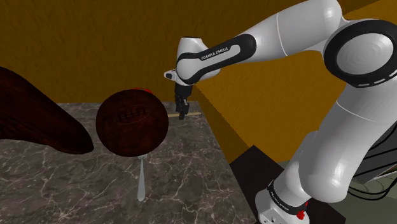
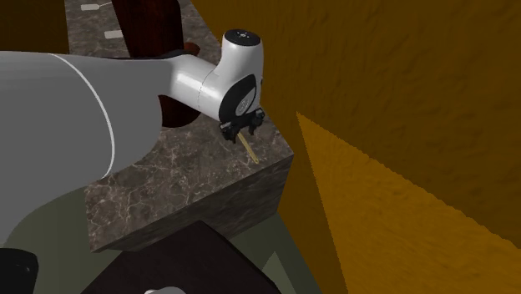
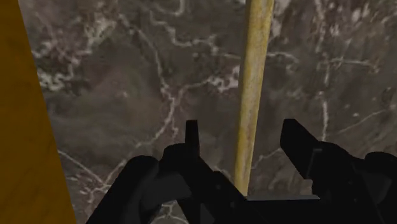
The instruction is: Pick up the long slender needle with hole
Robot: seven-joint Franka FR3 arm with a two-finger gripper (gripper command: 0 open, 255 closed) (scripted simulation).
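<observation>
The needle point(image 3: 254, 89) is a long, thin, yellowish rod lying flat on the dark marbled counter point(image 3: 127, 95), near the counter's corner by the ochre wall. My black gripper point(image 3: 240, 127) is down over it. Its fingers stand apart on either side of the rod without touching it, so it is open. In the shoulder view the gripper point(image 1: 181, 113) points down at the counter's far edge, with the needle point(image 1: 194, 114) showing as a pale line beside it. In the second exterior view the needle point(image 2: 249, 148) sticks out below the gripper point(image 2: 242, 129).
A big dark brown round object point(image 1: 132, 122) stands close to the gripper on the shoulder view's left, with something red point(image 1: 147, 91) behind it. A pale slender utensil point(image 1: 141, 181) lies nearer the front. A dark wooden shape point(image 1: 38, 114) sits far left. The ochre wall point(image 3: 25, 127) runs close beside the gripper.
</observation>
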